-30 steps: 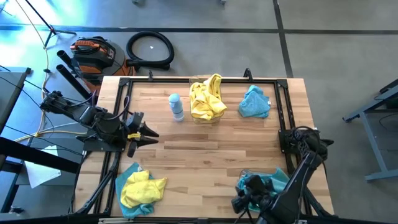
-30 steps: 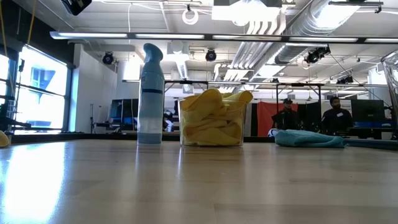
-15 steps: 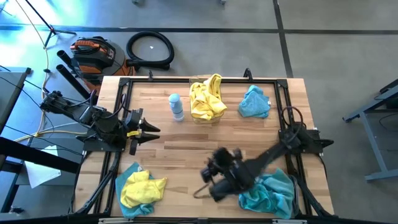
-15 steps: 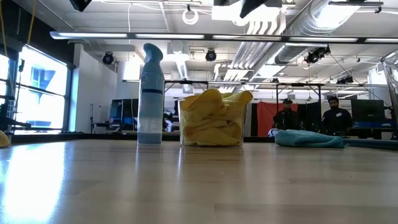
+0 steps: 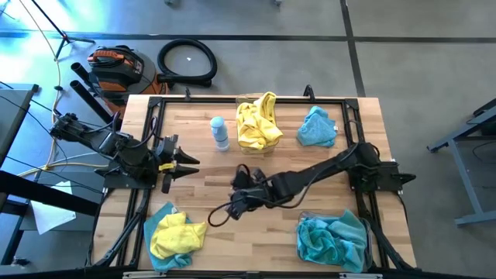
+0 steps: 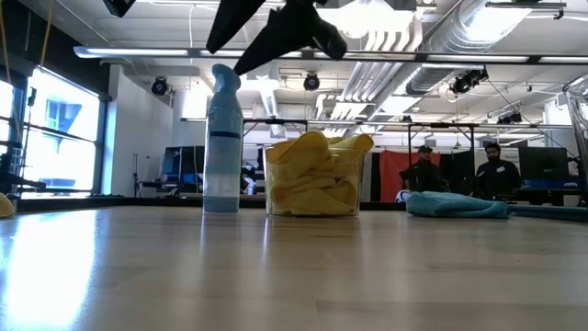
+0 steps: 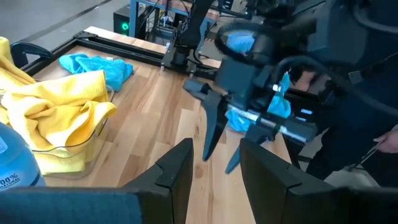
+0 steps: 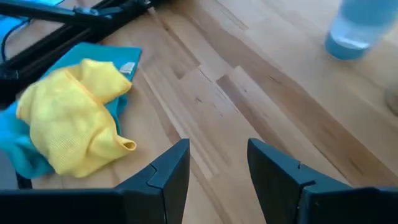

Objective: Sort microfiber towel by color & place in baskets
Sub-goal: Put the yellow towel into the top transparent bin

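Observation:
Yellow towels fill a clear basket (image 5: 258, 125) at the table's far middle, also in the low view (image 6: 312, 175). A second basket (image 5: 364, 249) at the near right holds teal towels (image 5: 332, 240). One teal towel (image 5: 318, 128) lies flat at the far right. A yellow towel (image 8: 74, 127) lies on a teal towel (image 8: 121, 62) at the near left corner (image 5: 174, 236). My right gripper (image 8: 217, 171) hangs open over the near middle of the table (image 5: 225, 211), right of that pair, holding nothing. My left gripper (image 5: 188, 167) waits open at the left edge.
A small white-and-blue bottle (image 5: 220, 133) stands left of the yellow basket. A black frame (image 5: 353, 132) runs along the table's edges. Bare wood lies between my right gripper and the near-left towels. People stand in the room behind (image 6: 496, 170).
My right gripper has swung from over the near-right basket toward the table's left, across the near middle, rolling as it went. The teal towels stay in that basket, now uncovered. My left arm has kept its place.

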Controlling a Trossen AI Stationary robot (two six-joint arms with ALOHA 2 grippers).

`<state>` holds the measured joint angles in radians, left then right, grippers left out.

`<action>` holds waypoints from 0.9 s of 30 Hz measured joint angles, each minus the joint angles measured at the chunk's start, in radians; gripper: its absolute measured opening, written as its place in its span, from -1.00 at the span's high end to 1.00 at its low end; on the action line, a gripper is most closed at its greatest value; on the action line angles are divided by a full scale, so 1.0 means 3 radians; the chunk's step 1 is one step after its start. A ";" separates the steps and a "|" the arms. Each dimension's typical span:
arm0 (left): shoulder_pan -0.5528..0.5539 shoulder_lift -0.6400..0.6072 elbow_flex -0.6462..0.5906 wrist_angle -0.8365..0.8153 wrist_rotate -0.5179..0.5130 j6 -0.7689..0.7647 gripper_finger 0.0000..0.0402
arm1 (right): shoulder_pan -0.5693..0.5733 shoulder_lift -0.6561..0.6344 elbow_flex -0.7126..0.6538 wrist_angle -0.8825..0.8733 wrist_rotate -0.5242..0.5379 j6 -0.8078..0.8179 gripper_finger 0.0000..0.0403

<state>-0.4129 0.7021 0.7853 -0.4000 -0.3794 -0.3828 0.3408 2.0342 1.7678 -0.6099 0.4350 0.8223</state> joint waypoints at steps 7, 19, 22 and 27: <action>0.0000 0.0070 0.0001 -0.0018 -0.0067 -0.0028 0.42 | -0.0001 -0.0042 -0.0389 0.0225 -0.0160 0.0027 0.23; -0.0005 0.0587 0.0560 -0.1279 -0.0091 -0.0537 0.42 | 0.0006 -0.0747 -0.1559 0.1036 0.0110 0.0239 0.23; -0.0029 0.0707 0.0587 -0.1520 0.0025 -0.0802 0.42 | 0.0006 -0.0954 -0.1768 0.1159 0.0151 0.0272 0.23; -0.0152 0.0937 0.0589 -0.1783 0.0204 -0.1397 0.42 | 0.0006 -0.1139 -0.1914 0.1179 0.0178 0.0315 0.23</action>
<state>-0.4584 0.9831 0.9619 -0.9348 -0.3183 -0.8019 0.3428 1.6925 1.1934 -0.2563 0.4884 0.9168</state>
